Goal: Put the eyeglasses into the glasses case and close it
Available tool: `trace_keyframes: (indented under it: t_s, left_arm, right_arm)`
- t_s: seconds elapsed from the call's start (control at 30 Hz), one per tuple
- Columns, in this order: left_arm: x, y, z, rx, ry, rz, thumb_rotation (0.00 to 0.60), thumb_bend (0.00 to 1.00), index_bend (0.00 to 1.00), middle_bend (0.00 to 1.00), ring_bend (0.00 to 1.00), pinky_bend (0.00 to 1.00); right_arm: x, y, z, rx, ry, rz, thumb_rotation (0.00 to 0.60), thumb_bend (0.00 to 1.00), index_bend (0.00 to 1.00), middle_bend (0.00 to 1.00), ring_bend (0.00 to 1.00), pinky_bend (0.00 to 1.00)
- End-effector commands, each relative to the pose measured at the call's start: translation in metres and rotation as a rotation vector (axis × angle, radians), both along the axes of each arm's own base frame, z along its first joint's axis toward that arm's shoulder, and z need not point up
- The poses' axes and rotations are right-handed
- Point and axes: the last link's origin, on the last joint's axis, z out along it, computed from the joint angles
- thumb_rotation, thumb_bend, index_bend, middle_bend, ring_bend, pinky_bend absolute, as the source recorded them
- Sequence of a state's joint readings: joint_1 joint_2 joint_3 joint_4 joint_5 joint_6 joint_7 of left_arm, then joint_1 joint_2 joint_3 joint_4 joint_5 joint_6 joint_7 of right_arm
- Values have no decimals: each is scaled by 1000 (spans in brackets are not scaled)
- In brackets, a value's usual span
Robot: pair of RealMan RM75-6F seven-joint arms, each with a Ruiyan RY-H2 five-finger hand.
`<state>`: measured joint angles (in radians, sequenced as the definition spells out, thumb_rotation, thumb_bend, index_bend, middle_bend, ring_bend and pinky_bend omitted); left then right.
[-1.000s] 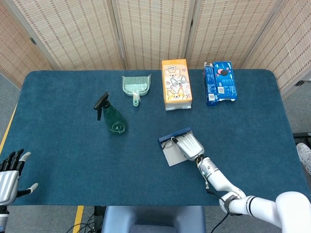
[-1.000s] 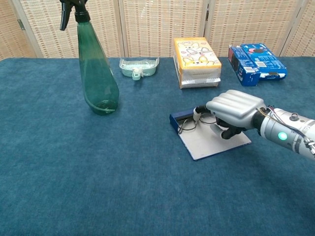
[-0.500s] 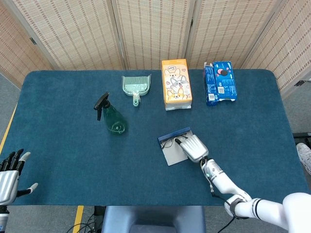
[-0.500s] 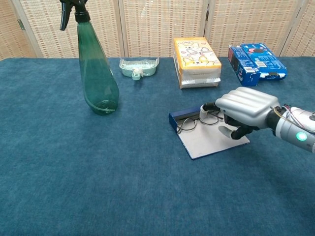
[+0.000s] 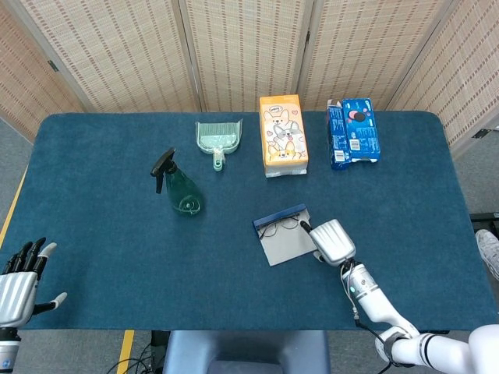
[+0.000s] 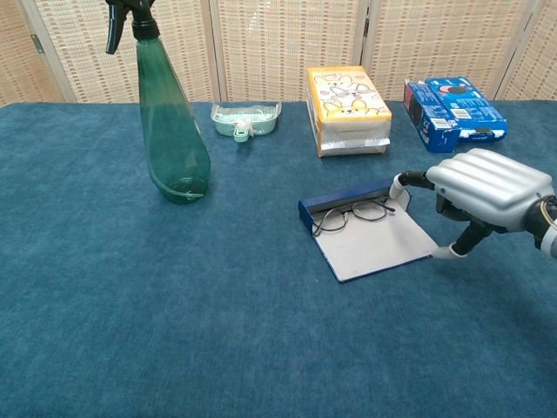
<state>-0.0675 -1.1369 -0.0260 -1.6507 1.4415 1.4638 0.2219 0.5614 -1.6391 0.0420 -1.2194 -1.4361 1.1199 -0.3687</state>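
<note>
The eyeglasses lie in the open glasses case, against its blue back wall, with the grey lid flat toward me. My right hand hovers just right of the case and holds nothing. One of its fingertips is at the case's right back end, and the thumb reaches down by the lid's right corner. My left hand is off the table's front left corner, with its fingers spread and nothing in them.
A green spray bottle stands at the left. Along the back are a pale green dustpan, an orange tissue box and a blue cookie box. The cloth in front of the case is bare.
My right hand has drawn back to the right off the case, uncovering the eyeglasses, which stay in the case. The left hand has barely moved.
</note>
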Motion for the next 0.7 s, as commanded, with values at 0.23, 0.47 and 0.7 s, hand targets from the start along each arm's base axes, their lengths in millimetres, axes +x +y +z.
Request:
trace_keyframes:
  t_s: [0.23,0.47,0.7]
  left_arm:
    - [-2,-3,1,4,2,13,600,130,146,71,48,175]
    - [-3,-3,1,2,-1,14,600,130,146,71,48,175]
    - [-3,-1,0,-4,2,12,600,130,146,71,48,175]
  right_arm:
    - [1,-3,-13,29,6,-1,600,104,230,1000,1000,1000]
    - [0,-5,-15,30,14,3,600,132,230,1000,1000,1000]
    - [-1,-10,-18,24,25,7,600,199,230,1000,1000,1000]
